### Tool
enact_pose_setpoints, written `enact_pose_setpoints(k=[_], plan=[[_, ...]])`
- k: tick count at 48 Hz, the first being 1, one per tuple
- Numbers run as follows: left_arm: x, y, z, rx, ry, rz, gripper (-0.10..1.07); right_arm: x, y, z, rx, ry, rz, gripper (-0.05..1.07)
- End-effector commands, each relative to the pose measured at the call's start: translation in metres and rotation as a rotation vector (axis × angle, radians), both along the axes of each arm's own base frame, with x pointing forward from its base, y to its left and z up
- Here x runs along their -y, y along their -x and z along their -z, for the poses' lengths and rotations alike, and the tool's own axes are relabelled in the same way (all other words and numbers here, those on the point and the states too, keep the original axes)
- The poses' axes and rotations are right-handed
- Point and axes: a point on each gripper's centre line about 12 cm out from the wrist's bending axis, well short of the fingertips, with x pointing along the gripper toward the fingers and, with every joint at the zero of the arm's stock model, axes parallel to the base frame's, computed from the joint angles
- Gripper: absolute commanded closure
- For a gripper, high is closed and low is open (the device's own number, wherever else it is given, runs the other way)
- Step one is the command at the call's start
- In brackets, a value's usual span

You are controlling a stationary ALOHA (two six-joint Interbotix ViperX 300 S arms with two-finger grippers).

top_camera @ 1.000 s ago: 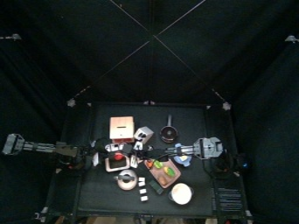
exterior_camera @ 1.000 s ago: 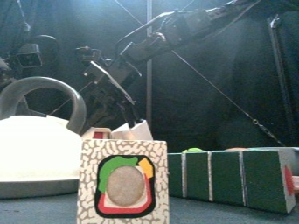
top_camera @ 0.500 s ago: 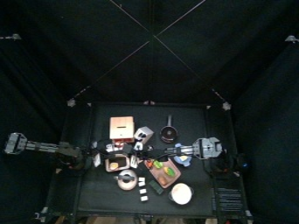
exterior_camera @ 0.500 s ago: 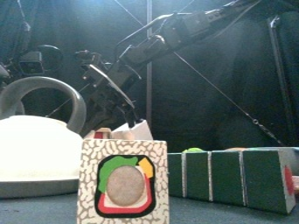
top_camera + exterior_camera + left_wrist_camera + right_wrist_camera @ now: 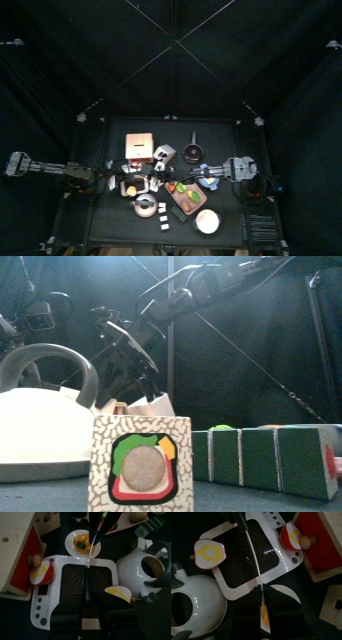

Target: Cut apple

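Observation:
A knife with a long silver blade (image 5: 252,557) stretches between my two grippers above a white hob with a black plate (image 5: 72,579). My right gripper (image 5: 262,594) is shut on the blade's tip end, and a yellowish part shows between its jaws. My left gripper (image 5: 87,587) meets the knife's handle (image 5: 89,562), and its jaws look shut on it. In the top view the two grippers face each other, the left gripper (image 5: 123,172) and the right gripper (image 5: 203,173). I can pick out the apple halves among the small toy foods.
A white kettle (image 5: 143,567) stands beside the hob, and two toy apple halves (image 5: 209,552) lie at its corners. Nearby are a wooden box with a red face (image 5: 321,539) and a plate of food (image 5: 83,542). A patterned carton (image 5: 140,466) and green-white blocks (image 5: 267,456) line the front edge.
In the front view the left arm's upper links have shifted a little up and to the right. The knife stays between the grippers over the hob.

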Motion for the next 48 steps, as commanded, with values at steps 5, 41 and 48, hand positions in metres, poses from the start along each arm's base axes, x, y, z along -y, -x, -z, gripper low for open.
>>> enact_pose_setpoints(k=[5,41,48], plan=[[0.006,-0.006,-0.033,0.190,-0.002,0.053,0.43,-0.003,0.004,-0.055,0.178,-0.018,-0.017,0.75],[0.005,-0.003,-0.027,0.195,0.000,0.055,0.43,-0.006,0.048,-0.062,0.414,-0.141,-0.034,0.34],[0.004,-0.003,-0.027,0.195,0.001,0.049,0.43,-0.007,0.059,-0.063,0.422,-0.141,-0.040,0.34]])
